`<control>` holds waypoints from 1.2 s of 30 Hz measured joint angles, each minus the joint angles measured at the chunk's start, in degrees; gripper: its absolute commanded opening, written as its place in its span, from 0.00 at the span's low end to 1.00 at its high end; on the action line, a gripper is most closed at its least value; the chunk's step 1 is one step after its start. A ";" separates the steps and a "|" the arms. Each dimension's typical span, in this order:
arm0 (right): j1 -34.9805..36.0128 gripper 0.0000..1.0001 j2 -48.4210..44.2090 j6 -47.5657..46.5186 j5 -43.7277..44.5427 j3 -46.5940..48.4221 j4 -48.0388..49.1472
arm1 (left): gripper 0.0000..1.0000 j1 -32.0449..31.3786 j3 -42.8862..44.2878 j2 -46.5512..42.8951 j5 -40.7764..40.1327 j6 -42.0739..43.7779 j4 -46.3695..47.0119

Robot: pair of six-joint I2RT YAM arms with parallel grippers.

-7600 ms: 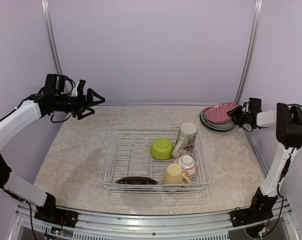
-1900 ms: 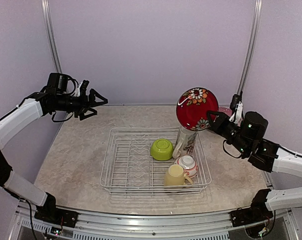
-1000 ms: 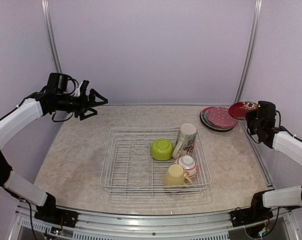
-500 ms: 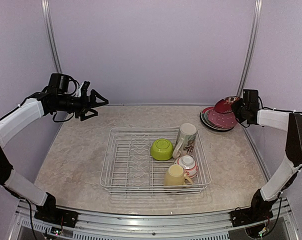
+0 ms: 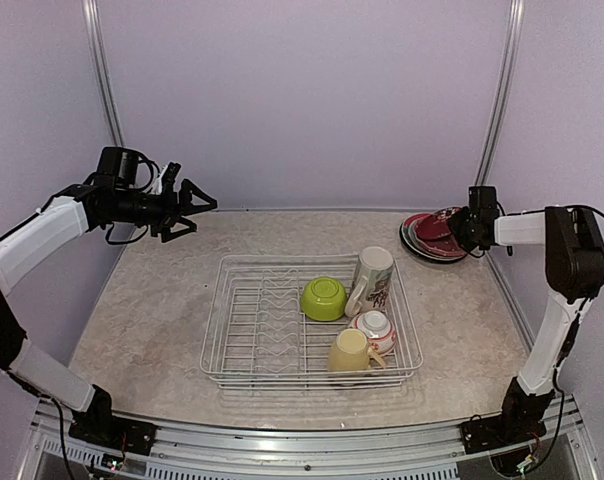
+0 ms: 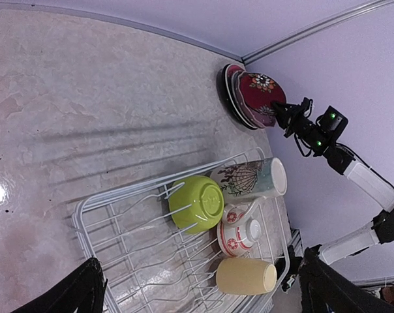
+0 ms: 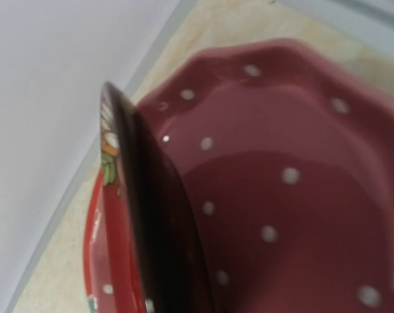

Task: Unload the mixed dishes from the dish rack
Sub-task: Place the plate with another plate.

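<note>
Wire rack (image 5: 262,322) holds glossy round lime-green bowl (image 5: 324,297).

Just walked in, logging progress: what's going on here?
The right gripper holds a dark red patterned plate, tilted over the plate stack at the far right corner. The left gripper hovers open, far left. The dish rack holds a lime-green bowl, a printed mug, a yellow mug and a small bowl.

The dish rack (image 5: 260,325) was seen as white wire, with a lime-green bowl (image 5: 324,297), cream printed mug (image 5: 371,280), pale yellow mug (image 5: 350,350) and white-and-red bowl (image 5: 374,328). At the table's (image 5: 152,300) far right corner, a dark red, apparently floral plate (image 6: 261,88) and a pink white-dotted plate (image 7: 282,195) were noted.
</note>
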 measured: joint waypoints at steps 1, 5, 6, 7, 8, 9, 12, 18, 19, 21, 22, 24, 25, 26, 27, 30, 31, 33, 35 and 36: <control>0.00 0.00 1.05 -0.11 -0.68 1.09 0.31 | 0.99 0.04 0.00 0.00 0.07 0.00 -0.02; 0.00 0.00 3.69 0.15 -2.29 3.41 1.49 | 0.99 0.28 0.00 0.00 0.22 -0.02 0.00; 0.00 0.00 4.17 0.24 -2.73 3.74 1.88 | 0.99 0.35 0.00 0.00 0.22 -0.02 0.00; -0.11 0.00 4.57 0.44 -3.21 3.96 2.32 | 0.99 0.44 0.00 0.00 0.24 -0.02 -0.02; -0.26 0.00 4.94 0.72 -3.74 4.20 2.67 | 0.99 0.55 0.00 0.00 0.24 -0.02 0.00; -0.39 0.00 5.29 1.07 -4.48 4.28 3.15 | 0.99 0.66 0.00 0.00 0.26 -0.04 0.00; -0.48 0.00 5.97 1.92 -6.05 4.28 4.61 | 0.99 0.81 0.00 0.00 0.44 -0.20 0.00; -0.48 0.21 5.68 0.87 -6.27 4.33 3.89 | 0.99 1.07 0.00 0.00 0.81 -0.24 0.00; -0.46 0.25 5.46 0.52 -6.25 4.31 3.08 | 0.99 1.09 0.00 0.00 0.92 -0.26 0.00; -0.46 0.31 4.87 -0.72 -5.90 4.15 1.09 | 0.99 1.11 0.00 0.00 1.11 -0.42 0.00; -0.46 0.34 4.52 -1.20 -5.73 4.02 0.35 | 0.99 1.11 0.00 0.00 1.20 -0.44 0.00; -0.46 0.42 3.54 -2.67 -5.42 3.65 -1.18 | 0.99 1.11 0.00 0.00 1.31 -0.57 0.00; -0.46 0.46 2.97 -3.41 -5.33 3.43 -1.88 | 0.99 1.11 0.00 0.00 1.38 -0.59 0.00; -0.46 0.50 2.34 -4.20 -5.18 3.32 -2.60 | 0.99 1.11 0.00 0.00 1.44 -0.61 0.00; -0.46 0.55 1.66 -4.94 -4.96 3.15 -3.37 | 0.99 1.11 0.00 0.00 1.46 -0.61 0.00; -0.46 0.65 -0.81 -7.15 -3.85 2.32 -5.46 | 0.99 1.11 0.00 0.00 1.49 -0.63 0.00; -0.46 0.67 -1.68 -7.93 -3.34 2.10 -6.05 | 0.99 1.11 0.00 0.00 1.49 -0.63 0.00; -0.46 0.70 -3.21 -9.57 -2.40 2.03 -7.30 | 0.99 1.11 0.00 -0.02 1.51 -0.66 0.00; -0.33 0.75 -4.81 -11.34 -1.53 2.03 -9.05 | 0.99 1.11 0.00 -0.02 1.51 -0.66 0.00; -0.28 0.78 -5.53 -12.26 -1.18 2.03 -9.92 | 0.99 1.11 0.00 -0.02 1.51 -0.66 0.00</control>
